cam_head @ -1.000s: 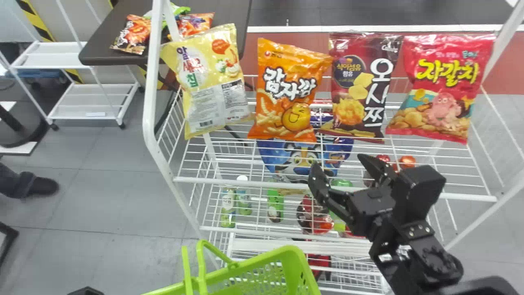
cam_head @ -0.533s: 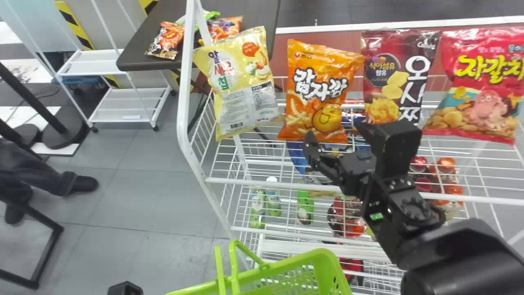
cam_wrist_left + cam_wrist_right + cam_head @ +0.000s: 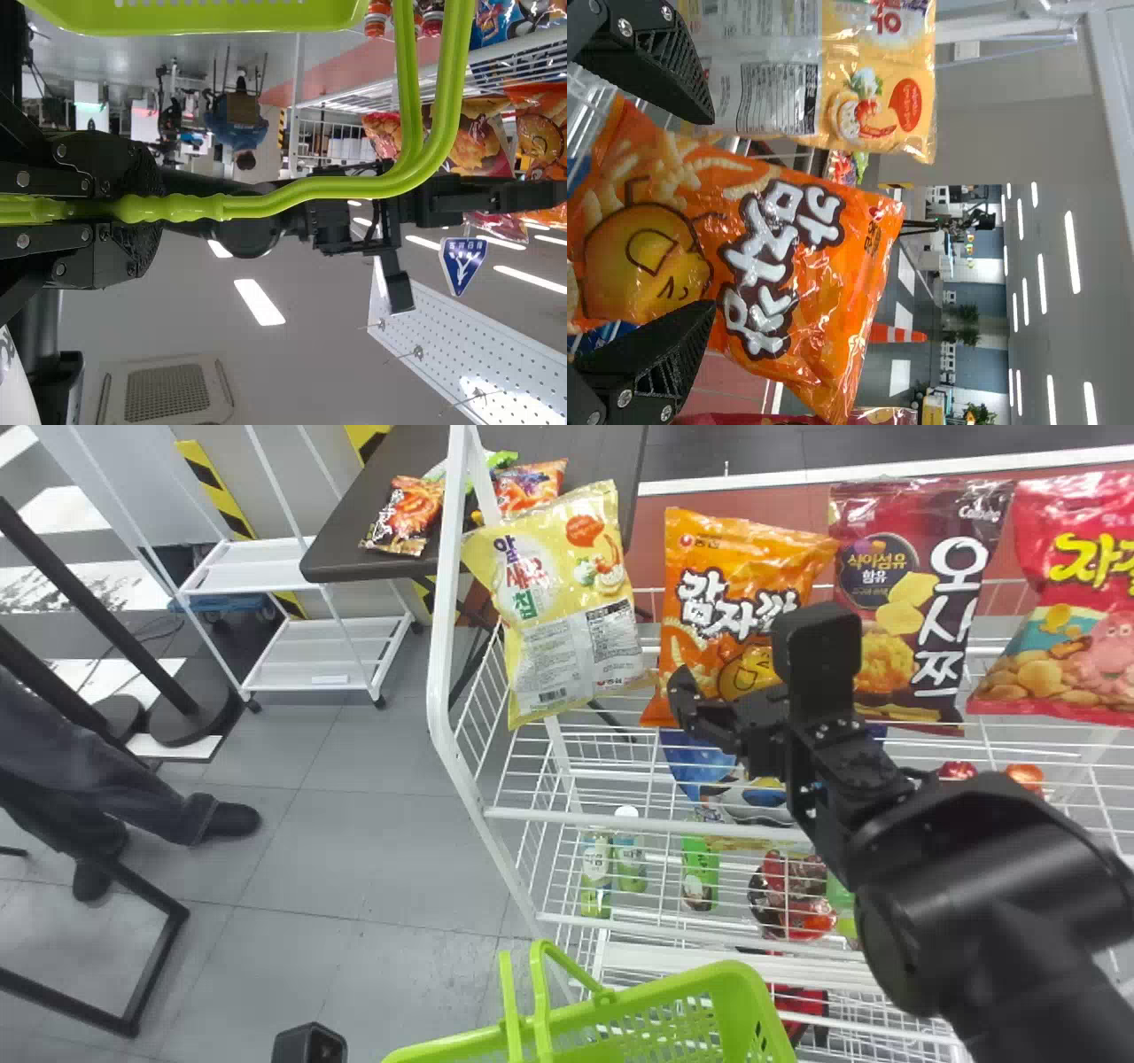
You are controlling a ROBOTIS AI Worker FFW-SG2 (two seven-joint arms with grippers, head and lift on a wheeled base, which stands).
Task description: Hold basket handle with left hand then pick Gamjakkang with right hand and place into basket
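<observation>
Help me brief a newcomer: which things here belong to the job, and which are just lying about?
Part of the job:
Gamjakkang bag
green basket
basket handle, held by the left gripper
right gripper, open at the Gamjakkang bag

Just lying about:
yellow snack bag
dark red snack bag
bright red snack bag
two bottles lower down
packets on the dark table

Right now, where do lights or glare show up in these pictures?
Left wrist view: ceiling lights glow white, and a sheen runs along the basket handle; right wrist view: more ceiling strips, with glints on the creased Gamjakkang; head view: soft shine on the yellow bag.
</observation>
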